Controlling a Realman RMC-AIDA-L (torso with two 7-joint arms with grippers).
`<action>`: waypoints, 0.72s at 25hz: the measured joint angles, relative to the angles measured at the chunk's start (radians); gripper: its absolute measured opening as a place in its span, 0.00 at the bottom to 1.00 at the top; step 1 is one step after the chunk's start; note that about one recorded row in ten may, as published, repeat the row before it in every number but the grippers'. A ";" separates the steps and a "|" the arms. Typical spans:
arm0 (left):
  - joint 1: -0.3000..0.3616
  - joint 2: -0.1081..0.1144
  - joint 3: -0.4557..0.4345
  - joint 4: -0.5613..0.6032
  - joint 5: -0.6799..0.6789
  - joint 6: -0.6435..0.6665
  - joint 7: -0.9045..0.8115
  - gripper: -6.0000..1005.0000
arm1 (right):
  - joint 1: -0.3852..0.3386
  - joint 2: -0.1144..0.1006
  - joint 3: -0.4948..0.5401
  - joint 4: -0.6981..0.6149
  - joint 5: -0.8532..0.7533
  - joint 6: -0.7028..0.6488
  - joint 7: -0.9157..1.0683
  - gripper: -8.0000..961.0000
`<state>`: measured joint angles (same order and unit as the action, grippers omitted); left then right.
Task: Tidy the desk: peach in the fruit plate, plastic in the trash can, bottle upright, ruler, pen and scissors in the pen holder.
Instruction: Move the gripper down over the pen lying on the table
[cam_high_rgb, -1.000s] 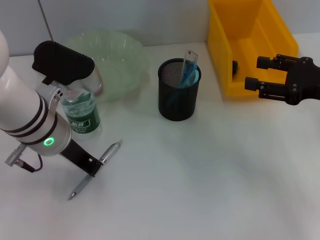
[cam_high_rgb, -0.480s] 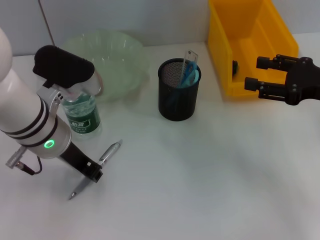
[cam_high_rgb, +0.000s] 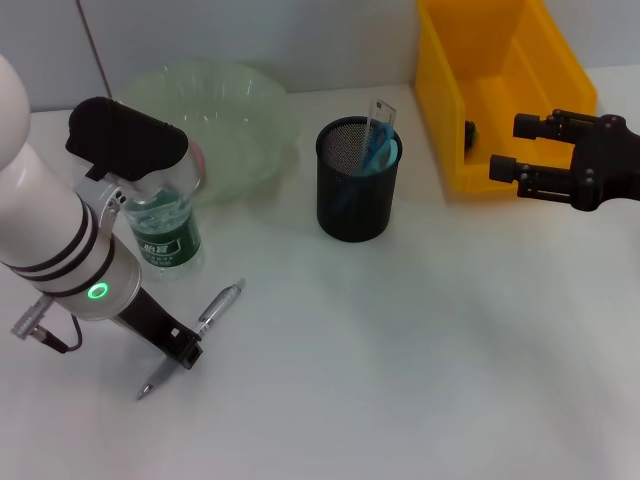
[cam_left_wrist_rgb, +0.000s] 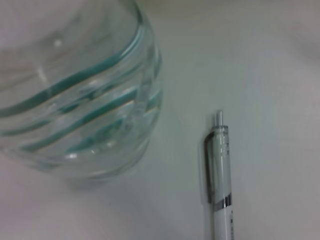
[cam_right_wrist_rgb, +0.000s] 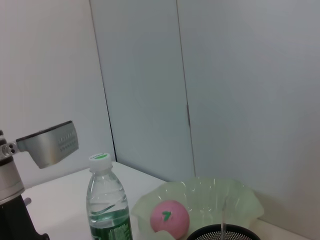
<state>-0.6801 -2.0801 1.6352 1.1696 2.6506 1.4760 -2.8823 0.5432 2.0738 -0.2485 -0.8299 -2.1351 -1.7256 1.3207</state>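
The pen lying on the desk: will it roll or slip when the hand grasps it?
The pen is round and smooth, so it may slip from the left hand. Its clip should stop most rolling. It looks stiff and light.

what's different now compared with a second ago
The left end effector has slid slightly along the pen toward the table's near edge, beside the upright bottle. Nothing was grasped or released. The right end effector, pen holder and bin stayed put.
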 joint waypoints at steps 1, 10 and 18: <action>0.000 0.000 0.000 -0.001 0.000 0.000 0.000 0.38 | 0.000 0.000 0.000 0.000 0.000 0.000 0.000 0.76; -0.001 0.000 0.004 -0.006 0.000 -0.002 0.000 0.44 | 0.000 0.000 0.000 -0.002 0.000 0.000 0.000 0.76; -0.001 0.000 0.011 -0.009 0.002 -0.002 0.000 0.47 | 0.001 0.000 0.000 0.000 0.000 0.000 -0.001 0.76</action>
<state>-0.6811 -2.0801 1.6458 1.1608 2.6529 1.4741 -2.8823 0.5441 2.0739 -0.2485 -0.8303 -2.1353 -1.7257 1.3200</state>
